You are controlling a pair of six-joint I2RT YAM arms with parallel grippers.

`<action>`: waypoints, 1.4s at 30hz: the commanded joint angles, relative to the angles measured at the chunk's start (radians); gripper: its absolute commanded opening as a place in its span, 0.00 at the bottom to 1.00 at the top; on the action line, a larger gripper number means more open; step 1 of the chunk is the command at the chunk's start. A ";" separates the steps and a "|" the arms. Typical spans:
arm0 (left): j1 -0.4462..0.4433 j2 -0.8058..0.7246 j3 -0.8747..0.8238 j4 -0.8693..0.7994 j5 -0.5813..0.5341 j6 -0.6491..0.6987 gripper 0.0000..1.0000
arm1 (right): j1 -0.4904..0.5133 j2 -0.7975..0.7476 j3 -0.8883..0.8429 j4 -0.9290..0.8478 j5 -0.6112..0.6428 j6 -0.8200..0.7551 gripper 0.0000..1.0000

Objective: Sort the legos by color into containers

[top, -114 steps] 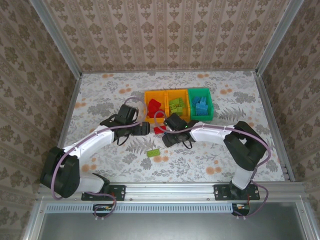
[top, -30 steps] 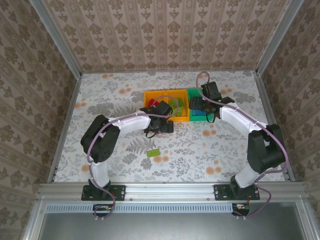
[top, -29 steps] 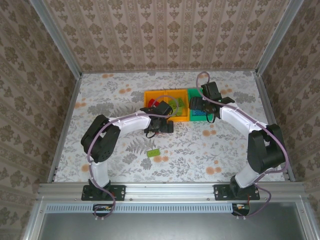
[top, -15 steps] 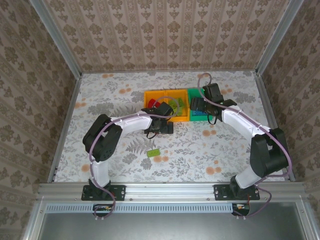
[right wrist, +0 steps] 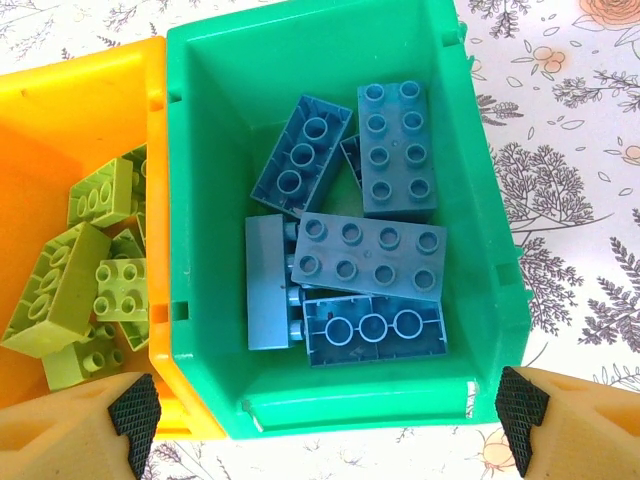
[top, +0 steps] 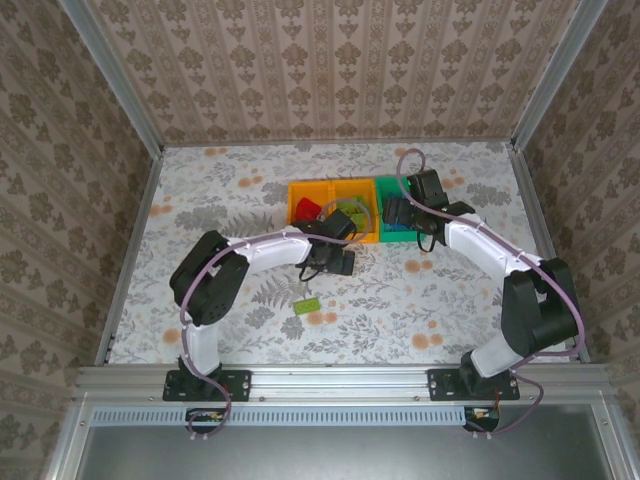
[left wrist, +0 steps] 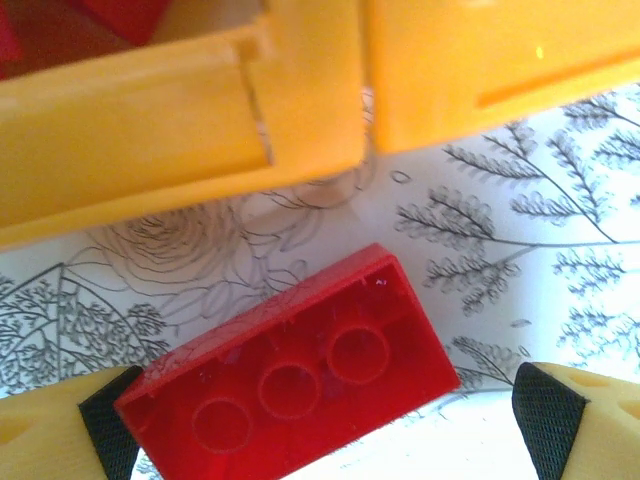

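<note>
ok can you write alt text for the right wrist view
Looking straight down, a green bin holds a loose pile of blue legos. An orange-yellow bin of lime green legos sits against its left side. The right gripper is open, its fingertips at the bottom corners, above a floral table.

The top camera looks down from behind the arms (top: 262, 246) over the whole bench (top: 200, 190). The left wrist camera sits close to the near walls of the orange bins (left wrist: 150, 110); the right, seemingly straight overhead, frames the green bin (right wrist: 350, 412), shared with the top view
</note>
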 commanded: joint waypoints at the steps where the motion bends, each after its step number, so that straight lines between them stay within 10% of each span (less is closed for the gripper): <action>1: -0.014 -0.004 0.025 -0.024 -0.021 0.054 0.97 | -0.014 -0.039 -0.019 0.000 0.034 -0.001 0.91; 42: 0.008 0.057 0.098 -0.066 -0.041 -0.415 0.95 | -0.089 -0.081 -0.100 0.087 -0.056 0.034 0.93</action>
